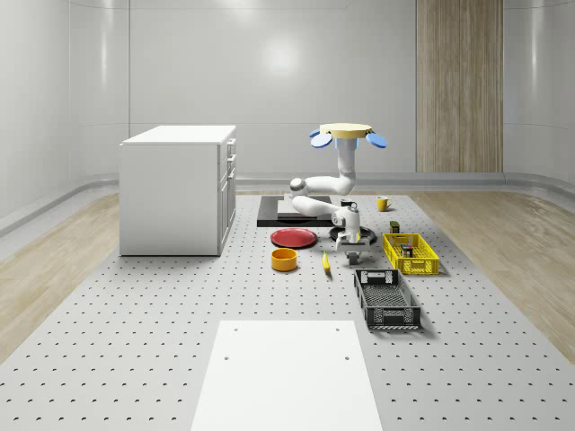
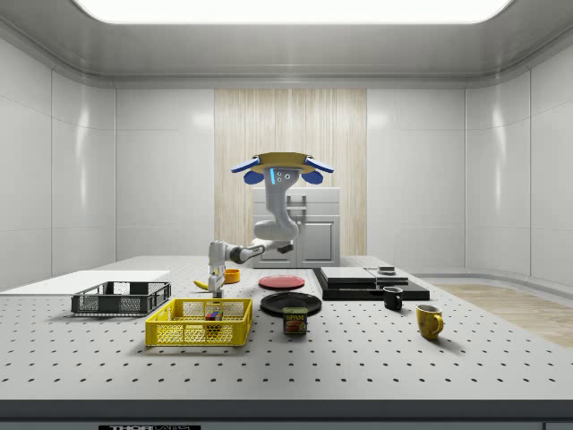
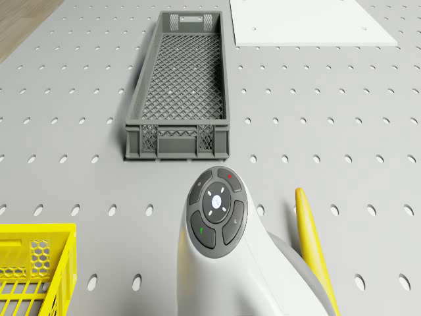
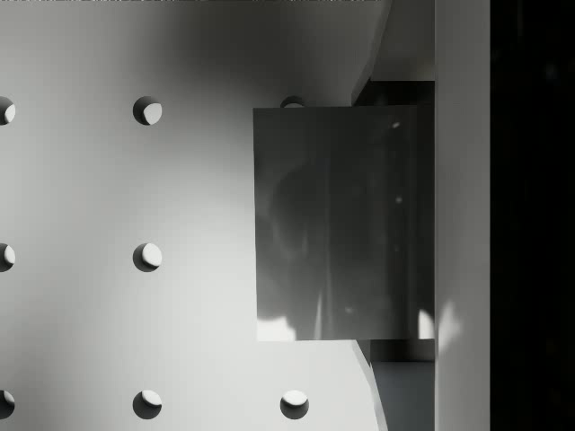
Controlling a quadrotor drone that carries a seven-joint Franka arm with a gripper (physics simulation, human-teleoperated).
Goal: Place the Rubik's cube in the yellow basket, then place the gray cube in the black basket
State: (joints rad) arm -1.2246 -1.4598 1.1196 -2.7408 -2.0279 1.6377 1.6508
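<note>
- Hovering above the perforated grey table, the yellow-topped quadrotor drone is reaching its white arm down between the yellow mesh basket and the yellow banana.
- The multicoloured Rubik's cube is lying inside the yellow mesh basket, so I judge the second step is in hand.
- The gripper is sitting low over the plain gray cube; whether the fingers are clamping it, I cannot tell.
- Next, I think, it is needing a firm grip, then a carry to the black slatted basket nearby.
</note>
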